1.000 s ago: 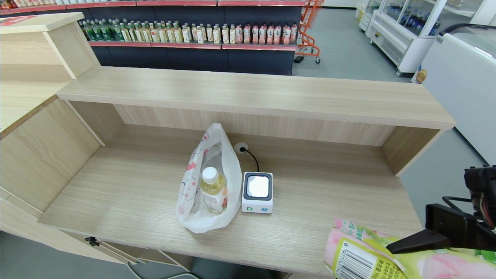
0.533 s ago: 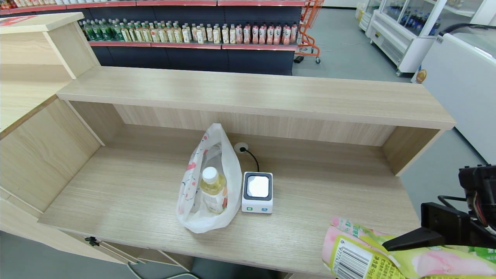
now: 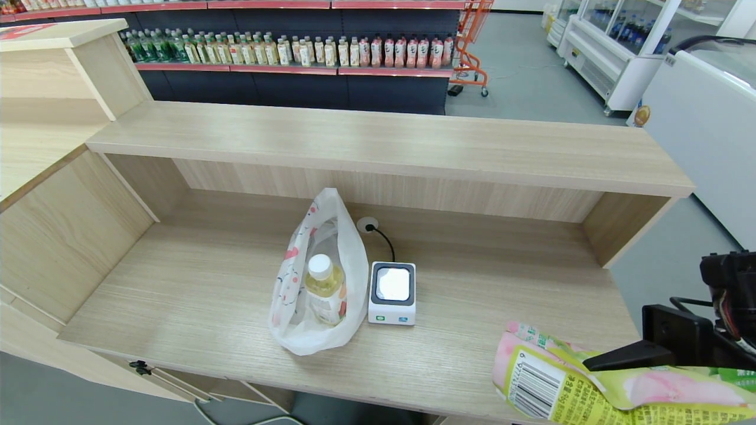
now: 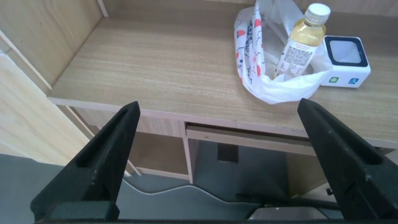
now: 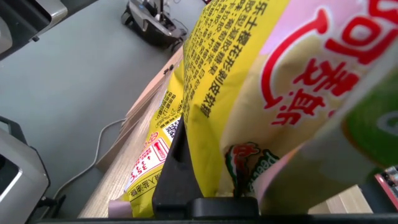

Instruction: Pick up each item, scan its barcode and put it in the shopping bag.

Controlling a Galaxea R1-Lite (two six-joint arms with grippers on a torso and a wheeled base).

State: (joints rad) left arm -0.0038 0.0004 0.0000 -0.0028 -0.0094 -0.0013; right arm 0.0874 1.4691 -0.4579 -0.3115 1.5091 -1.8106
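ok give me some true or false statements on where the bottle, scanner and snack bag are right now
1. The bottle stands inside the shopping bag. True.
2. The scanner sits on the shopping bag's left. False: it sits close beside the bag on its right.
3. The right gripper holds the snack bag. True.
4. The left gripper is shut on a bottle. False: it is open and empty.

Room on both flanks, clutter in the middle.
The bag [image 3: 348, 248] with its bottle [image 3: 323, 289] and the scanner [image 3: 392, 293] just beside it stand mid-desk [image 3: 177, 295], cable [image 3: 385, 239] trailing behind. The ledge [image 3: 378, 141] roofs the back. Between scanner and right wall [image 3: 626, 227] lies wide bare wood, where my right fingers [image 3: 626, 358] hold the pack [image 3: 590, 392] at the near corner.
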